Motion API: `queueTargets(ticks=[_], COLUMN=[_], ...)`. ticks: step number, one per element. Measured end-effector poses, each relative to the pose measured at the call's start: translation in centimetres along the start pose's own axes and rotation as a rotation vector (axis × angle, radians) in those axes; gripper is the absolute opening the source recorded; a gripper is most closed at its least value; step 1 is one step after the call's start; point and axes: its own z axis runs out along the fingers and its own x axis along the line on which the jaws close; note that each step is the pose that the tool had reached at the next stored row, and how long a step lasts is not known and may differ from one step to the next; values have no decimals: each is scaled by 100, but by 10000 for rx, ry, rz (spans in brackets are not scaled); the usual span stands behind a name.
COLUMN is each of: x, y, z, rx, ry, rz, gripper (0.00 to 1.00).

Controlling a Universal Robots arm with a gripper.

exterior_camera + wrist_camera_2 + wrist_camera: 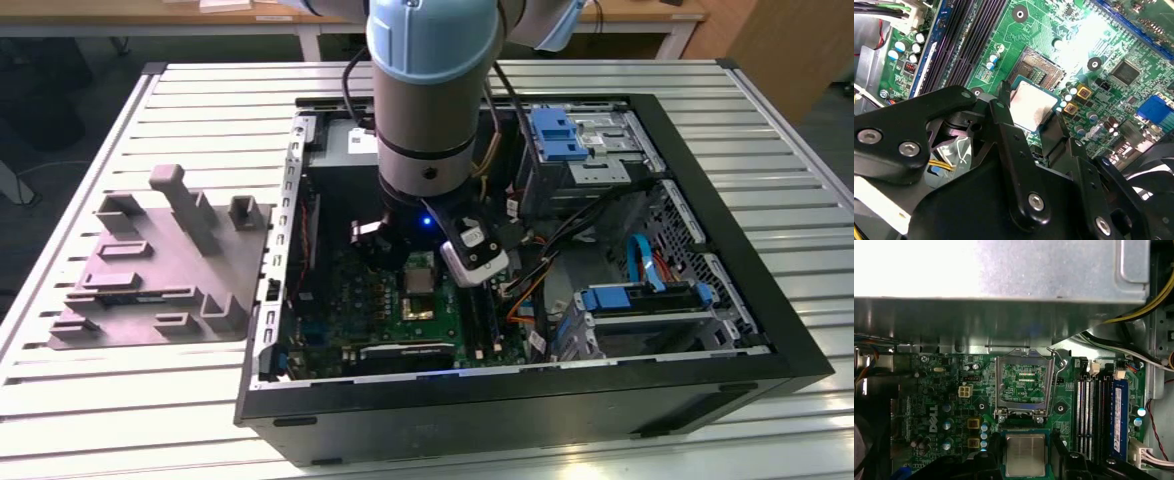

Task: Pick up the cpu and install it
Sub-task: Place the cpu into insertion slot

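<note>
The cpu (1025, 455) is a flat square chip with a pale silvery top, held between two black fingers (995, 450). My gripper (1030, 104) is shut on its opposite edges. In the second wrist view the cpu (1030, 107) hangs tilted just above the open socket (1038, 73) on the green motherboard (1089, 40). The first wrist view has the socket's metal load plate (1021, 385) flipped up beside the chip. In the exterior view the arm reaches down into the open computer case, with the cpu (420, 279) under the wrist, over the board.
Black memory slots (1091, 415) run beside the socket. Cables (561, 240) and blue drive brackets (638, 297) crowd the case on the exterior view's right. A grey moulded fixture (160, 270) sits on the slatted table on the exterior view's left. The case's metal wall (1004, 315) stands close behind the socket.
</note>
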Motion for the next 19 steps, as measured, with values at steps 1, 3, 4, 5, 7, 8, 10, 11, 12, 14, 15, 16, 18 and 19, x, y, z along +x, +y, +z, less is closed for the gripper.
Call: queueTargets(ticks=[1,3,4,5,7,8,10,11,12,14,15,16,18,19], x=[0,0,0,0,-1,-1,-2,-2,-2,0,0,0,-1,-1], y=[0,0,0,0,0,-1,-4,-12,-23,-41,-45,-47,-52,-60], z=[4,24,38,53,86,103,125,129,132,142,151,158,171,174], rx=[-3,-2,-1,-2,-1,-1,-1,1,-1,-1,-2,-2,-1,0], ry=[-1,2,6,7,8,9,10,12,11,11,10,11,13,13], rz=[0,0,1,5,44,51,53,51,51,26,8,1,-5,-6], gripper=[47,47,47,47,47,47,47,47,47,47,47,47,47,47])
